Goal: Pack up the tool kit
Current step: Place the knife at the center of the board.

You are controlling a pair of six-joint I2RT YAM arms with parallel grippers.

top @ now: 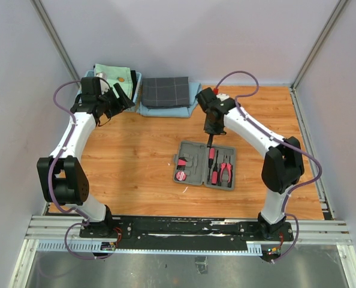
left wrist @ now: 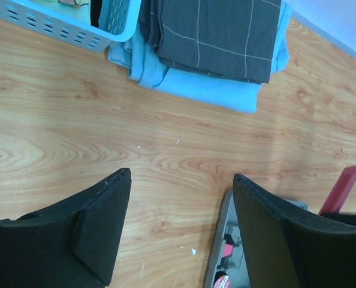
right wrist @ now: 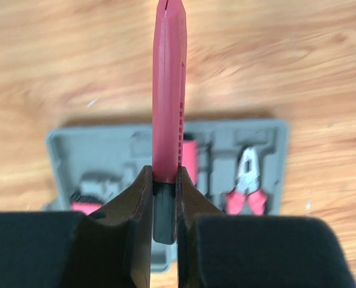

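The grey tool kit case (top: 193, 157) lies open in the middle of the wooden table, holding a round tape (top: 181, 175), screwdrivers (top: 214, 163) and pliers (top: 227, 171). My right gripper (top: 210, 131) hangs just above the case's far edge, shut on a pink-and-black knife (right wrist: 169, 90) that points away past its fingertips. Beneath the right gripper (right wrist: 165, 174), the right wrist view shows the case (right wrist: 70, 150) and the pliers (right wrist: 247, 180), both blurred. At the back left my left gripper (top: 123, 99) stands open and empty. In its own view, the left gripper (left wrist: 181, 174) has the case (left wrist: 226, 240) by its right finger.
A light blue basket (top: 115, 75) stands in the back left corner. Beside it a dark checked folded cloth (top: 165, 91) lies on a light blue cloth (top: 166, 110). In the left wrist view the basket (left wrist: 58, 24) and checked cloth (left wrist: 220, 36) are ahead. Walls enclose three sides.
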